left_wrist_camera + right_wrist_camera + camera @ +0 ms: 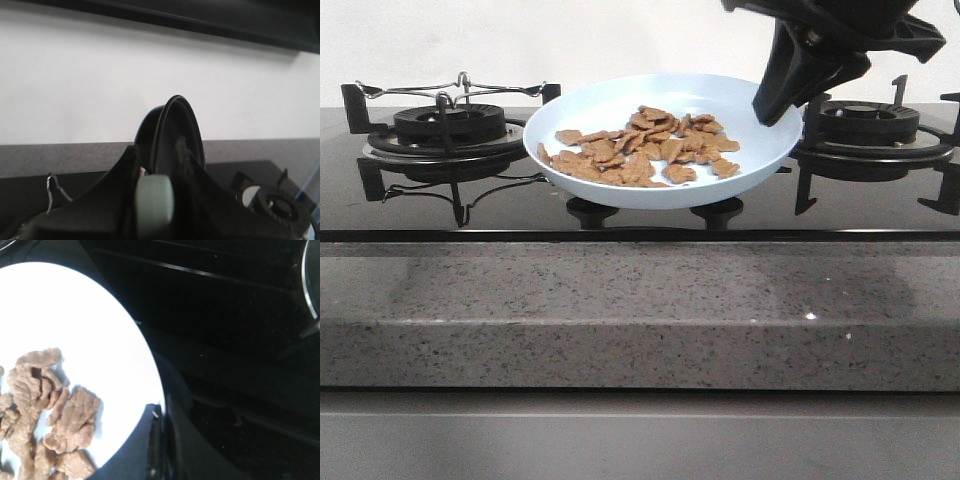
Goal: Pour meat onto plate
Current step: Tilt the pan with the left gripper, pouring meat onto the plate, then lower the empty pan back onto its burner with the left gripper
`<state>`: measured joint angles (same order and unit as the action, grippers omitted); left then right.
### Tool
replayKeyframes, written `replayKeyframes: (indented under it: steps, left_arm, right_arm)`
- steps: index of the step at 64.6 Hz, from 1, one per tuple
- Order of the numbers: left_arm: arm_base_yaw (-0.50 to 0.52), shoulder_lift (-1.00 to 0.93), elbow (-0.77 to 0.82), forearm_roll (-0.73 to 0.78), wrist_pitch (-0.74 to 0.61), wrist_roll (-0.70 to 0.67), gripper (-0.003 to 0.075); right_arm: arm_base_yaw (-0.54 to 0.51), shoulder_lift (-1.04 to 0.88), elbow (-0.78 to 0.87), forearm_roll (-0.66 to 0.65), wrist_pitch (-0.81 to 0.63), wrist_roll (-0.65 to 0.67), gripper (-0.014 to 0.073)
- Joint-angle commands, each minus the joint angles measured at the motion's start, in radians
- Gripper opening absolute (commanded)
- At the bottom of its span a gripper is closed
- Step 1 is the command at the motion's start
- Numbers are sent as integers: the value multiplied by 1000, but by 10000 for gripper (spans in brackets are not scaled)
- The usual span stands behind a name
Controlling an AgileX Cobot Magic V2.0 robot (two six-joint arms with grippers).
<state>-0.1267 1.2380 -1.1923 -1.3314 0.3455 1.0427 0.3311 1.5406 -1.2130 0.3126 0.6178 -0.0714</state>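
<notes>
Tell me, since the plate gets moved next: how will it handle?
The plate looks glossy, so probably slippery in the right gripper pinching one rim. Held there it may tilt, and the loose meat could slide.

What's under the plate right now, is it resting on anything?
In the front view the plate hangs over the black stove top, above two knobs, gripped at its right rim by the right gripper. The surface directly beneath its base is bare.
</notes>
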Motion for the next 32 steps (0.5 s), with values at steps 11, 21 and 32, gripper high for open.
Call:
replayKeyframes:
  steps: [11, 21, 32]
  left_arm:
    - [243, 60, -34, -230, 228, -172, -20]
    - [351, 165, -34, -411, 411, -173, -20]
    - [395, 273, -34, -525, 487, -173, -20]
  right_arm:
    - [0, -34, -27, 7, -48, -6, -69]
    - [0, -34, -27, 7, -48, -6, -69]
    - [0, -34, -27, 7, -48, -6, -69]
